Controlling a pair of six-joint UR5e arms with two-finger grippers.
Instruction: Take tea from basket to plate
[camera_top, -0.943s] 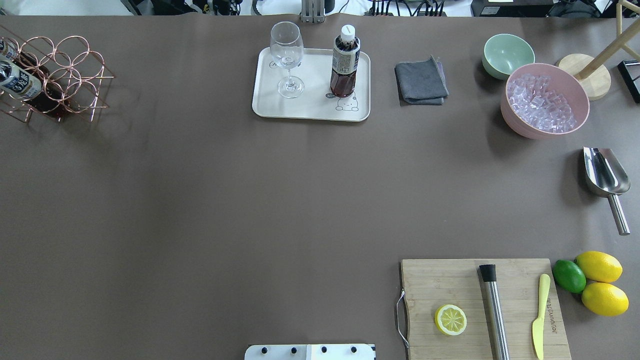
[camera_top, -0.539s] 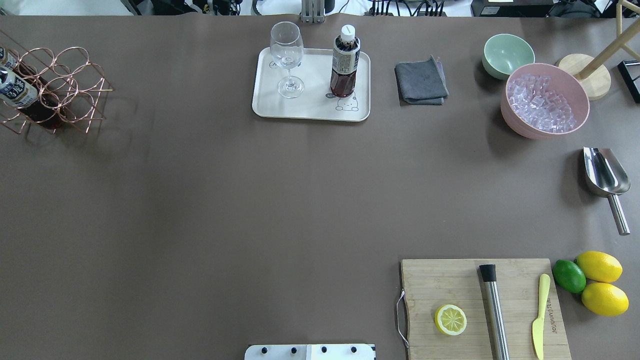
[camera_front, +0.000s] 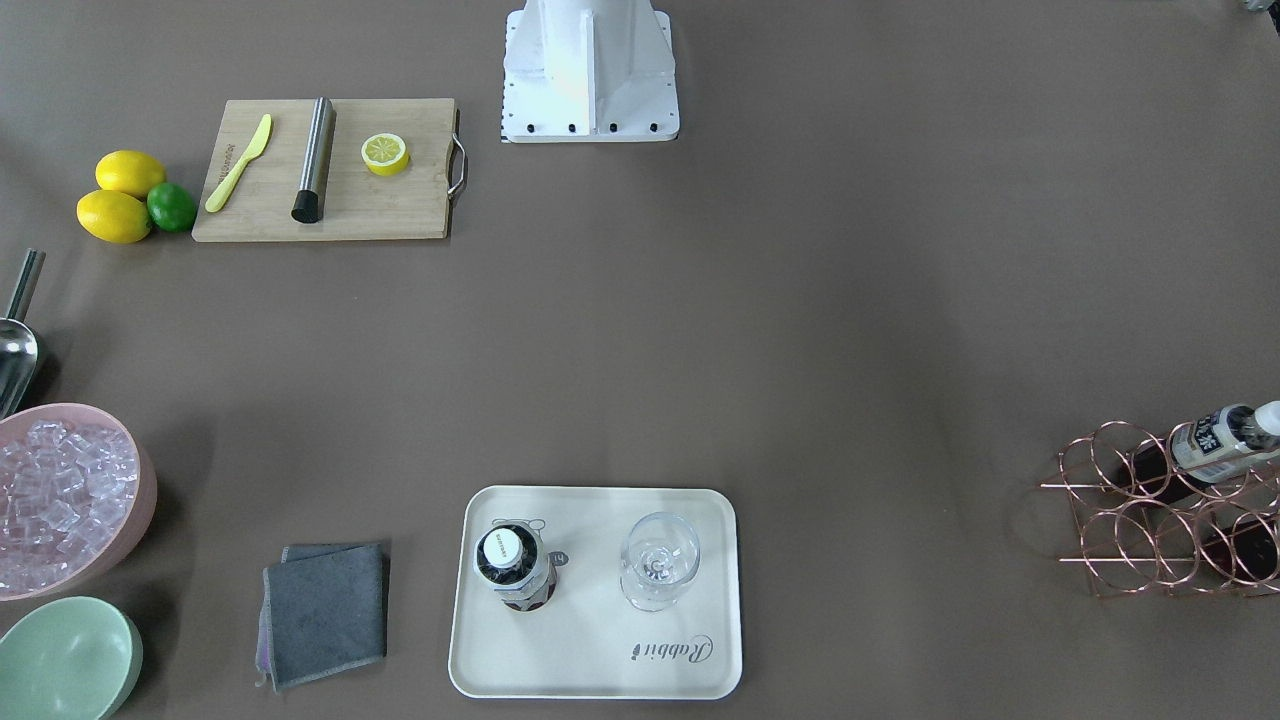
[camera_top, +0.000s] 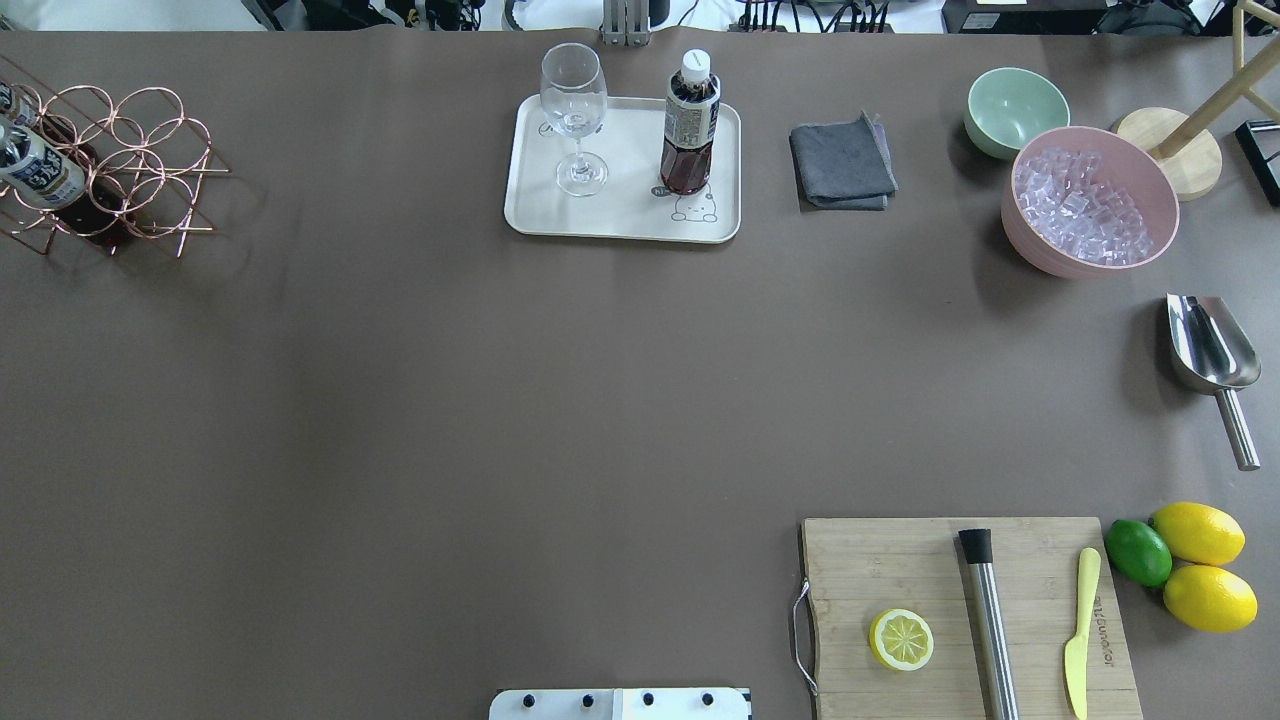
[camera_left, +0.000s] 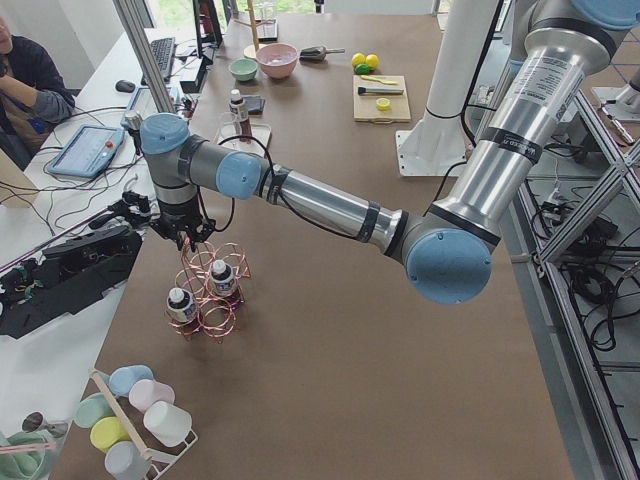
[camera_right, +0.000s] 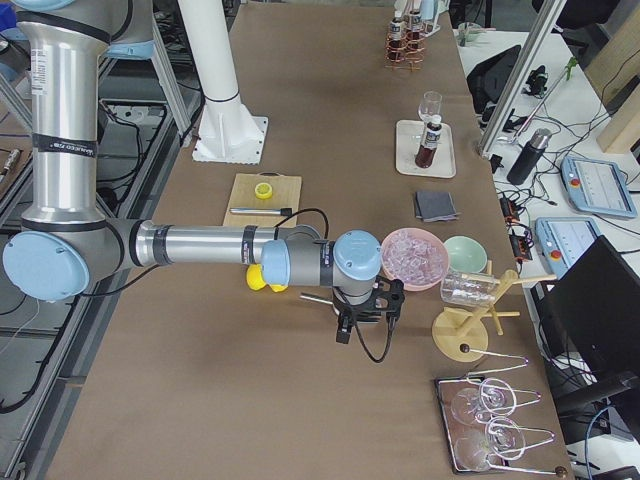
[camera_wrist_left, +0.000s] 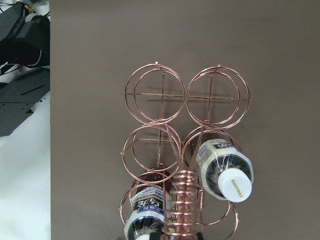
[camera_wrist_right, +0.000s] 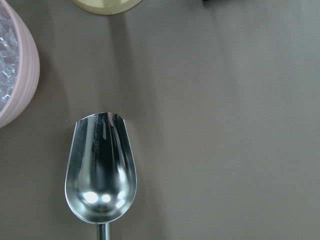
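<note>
One tea bottle (camera_top: 690, 125) stands upright on the cream plate (camera_top: 620, 215) beside a wine glass (camera_top: 575, 120); it also shows in the front view (camera_front: 513, 560). The copper wire basket (camera_top: 120, 165) is at the table's far left with two more tea bottles (camera_wrist_left: 222, 167) (camera_wrist_left: 145, 215) in it. My left gripper (camera_left: 187, 238) is right over the basket's coiled handle (camera_wrist_left: 184, 200); it is mostly shut. My right gripper (camera_right: 365, 318) hangs over the steel scoop (camera_wrist_right: 101, 170); it is wide open.
A grey cloth (camera_top: 842, 162), a pale green bowl (camera_top: 1015, 110) and a pink bowl of ice (camera_top: 1090, 200) lie right of the plate. The scoop (camera_top: 1210, 350), lemons and a lime (camera_top: 1137, 551) and a cutting board (camera_top: 960, 610) are on the right.
The basket with its bottles has swung and shifted a little at the far left edge. The bottle on the plate and everything else has stayed still.
</note>
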